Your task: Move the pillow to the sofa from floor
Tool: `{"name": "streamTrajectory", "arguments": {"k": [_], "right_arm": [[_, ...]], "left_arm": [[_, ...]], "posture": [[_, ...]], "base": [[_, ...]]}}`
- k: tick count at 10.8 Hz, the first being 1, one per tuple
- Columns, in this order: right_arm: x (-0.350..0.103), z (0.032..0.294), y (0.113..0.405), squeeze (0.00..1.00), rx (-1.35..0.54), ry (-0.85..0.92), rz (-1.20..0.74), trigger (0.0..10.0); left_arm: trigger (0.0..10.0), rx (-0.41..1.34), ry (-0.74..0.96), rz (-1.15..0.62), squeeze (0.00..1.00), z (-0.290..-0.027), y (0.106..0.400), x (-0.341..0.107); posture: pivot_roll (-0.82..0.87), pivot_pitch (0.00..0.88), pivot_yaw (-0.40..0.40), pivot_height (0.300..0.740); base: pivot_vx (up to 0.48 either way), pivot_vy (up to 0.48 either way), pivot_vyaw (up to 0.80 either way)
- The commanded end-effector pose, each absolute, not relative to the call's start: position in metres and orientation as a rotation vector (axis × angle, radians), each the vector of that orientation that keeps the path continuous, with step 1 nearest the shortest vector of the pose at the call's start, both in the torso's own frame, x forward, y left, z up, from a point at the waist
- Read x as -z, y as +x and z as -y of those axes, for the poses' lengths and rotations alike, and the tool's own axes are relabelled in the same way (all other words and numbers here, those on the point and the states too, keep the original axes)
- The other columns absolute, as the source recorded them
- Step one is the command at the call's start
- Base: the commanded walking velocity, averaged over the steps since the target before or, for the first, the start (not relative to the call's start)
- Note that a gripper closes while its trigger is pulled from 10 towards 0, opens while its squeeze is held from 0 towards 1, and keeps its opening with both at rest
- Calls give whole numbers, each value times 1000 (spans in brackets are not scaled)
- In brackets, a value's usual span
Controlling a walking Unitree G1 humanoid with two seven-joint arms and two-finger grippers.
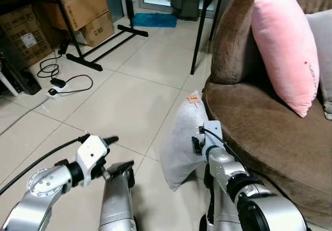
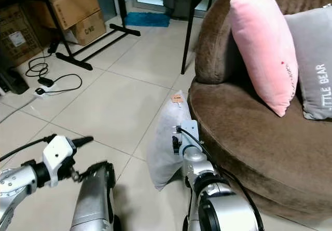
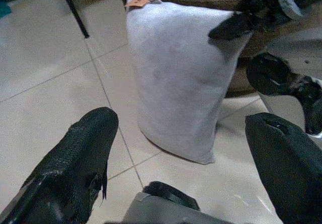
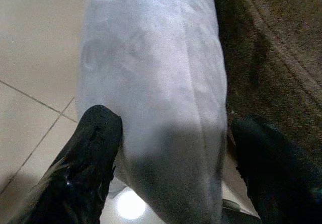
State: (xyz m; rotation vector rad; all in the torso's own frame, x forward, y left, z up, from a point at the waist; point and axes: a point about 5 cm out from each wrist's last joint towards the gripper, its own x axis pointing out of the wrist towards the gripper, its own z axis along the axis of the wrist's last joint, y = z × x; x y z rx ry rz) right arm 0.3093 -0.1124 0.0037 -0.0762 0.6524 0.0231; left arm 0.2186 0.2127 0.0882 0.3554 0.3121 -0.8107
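Already the open right end effector (image 4: 168, 153) straddles the upright white pillow (image 1: 181, 143), lower centre, beside the sofa (image 1: 270, 137); the left end effector (image 3: 186, 158), also open, is farther.

Pillow (image 1: 181, 143) wedged against sofa (image 1: 270, 137); open tile floor (image 1: 119, 101) on its left

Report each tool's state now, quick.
Left tool: open, holding nothing, pointed at the grey pillow on the floor.
Right tool: open, fingers straddling the pillow's edge, not yet clamped.
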Motion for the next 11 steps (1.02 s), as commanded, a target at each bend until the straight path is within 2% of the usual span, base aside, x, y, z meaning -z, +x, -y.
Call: {"name": "streamTrajectory", "arguments": {"k": [1, 3, 4, 5, 6, 7, 8, 11], "right_arm": [[-4, 113, 310, 0, -8, -76, -670, 10000], [-6, 116, 312, 0, 21, 17, -670, 10000], [-8, 117, 315, 0, 33, 61, -660, 8196], [-9, 118, 316, 0, 33, 63, -655, 3765], [-10, 118, 316, 0, 30, 76, -648, 3294], [-9, 115, 316, 0, 13, 79, -651, 784], [-7, 112, 314, 0, -2, 75, -659, 0], [4, 102, 302, 0, -81, 9, -720, 0]], "left_arm": [[10000, 831, 363, -311, 0, -212, 218, -92], [10000, 850, 366, -323, 0, -213, 215, -94], [10000, 862, 367, -332, 0, -214, 214, -95], [10000, 872, 370, -342, 0, -214, 212, -95], [10000, 875, 370, -344, 0, -214, 212, -96], [10000, 884, 372, -348, 0, -213, 212, -96], [10000, 892, 373, -353, 0, -213, 212, -96], [10000, 911, 373, -370, 0, -212, 207, -94]], "posture": [[12, 0, 37, 456], [25, 0, 36, 456], [26, 0, 39, 456], [25, 0, 40, 456], [23, 0, 42, 456], [23, 0, 42, 456], [24, 0, 42, 456], [28, 0, 38, 456]], "base": [[0, 0, 0], [0, 0, 0], [0, 0, 0], [0, 0, 0], [0, 0, 0], [0, 0, 0], [0, 0, 0], [0, 0, 0]]}}
